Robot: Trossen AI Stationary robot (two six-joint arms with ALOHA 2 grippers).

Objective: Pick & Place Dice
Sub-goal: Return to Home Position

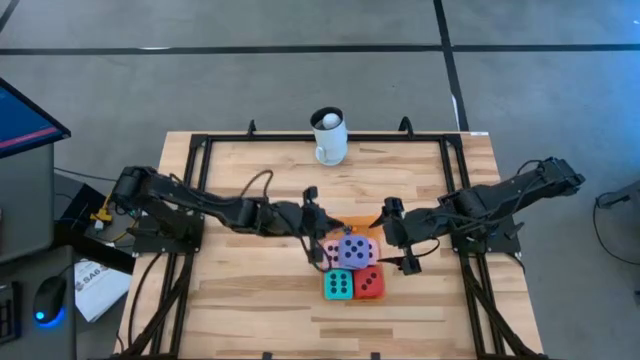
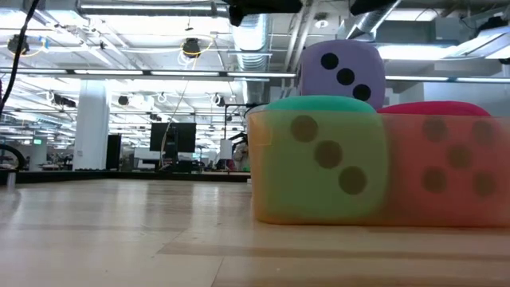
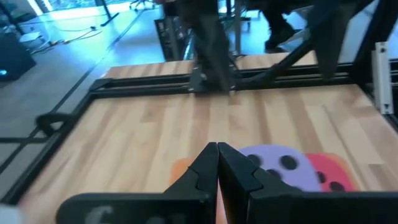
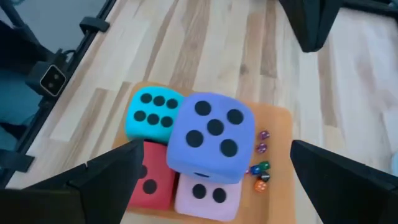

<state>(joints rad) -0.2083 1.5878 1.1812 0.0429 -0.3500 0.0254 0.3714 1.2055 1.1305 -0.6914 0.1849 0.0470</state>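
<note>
The wooden table [image 1: 250, 290] bears a white mug [image 1: 330, 138] and orange bin [image 4: 280, 124]

The tabletop [image 1: 250, 300] is pale wood in joined strips, smooth with a low sheen. The black frame [image 1: 200, 150] around it looks like matt metal. The purple die [image 4: 211, 137], teal die [image 4: 152, 112], red die [image 4: 155, 183] and pink die [image 4: 205, 196] have a soft, matt, cloth-like skin, while the tiny pieces [image 4: 261, 168] beside them shine. The orange bin [image 2: 263, 211] is cloudy, see-through plastic. The white mug [image 1: 330, 140] is glossy. The left hand [image 3: 217, 163] and right hand [image 4: 214, 158] look like dark matt plastic.
</note>
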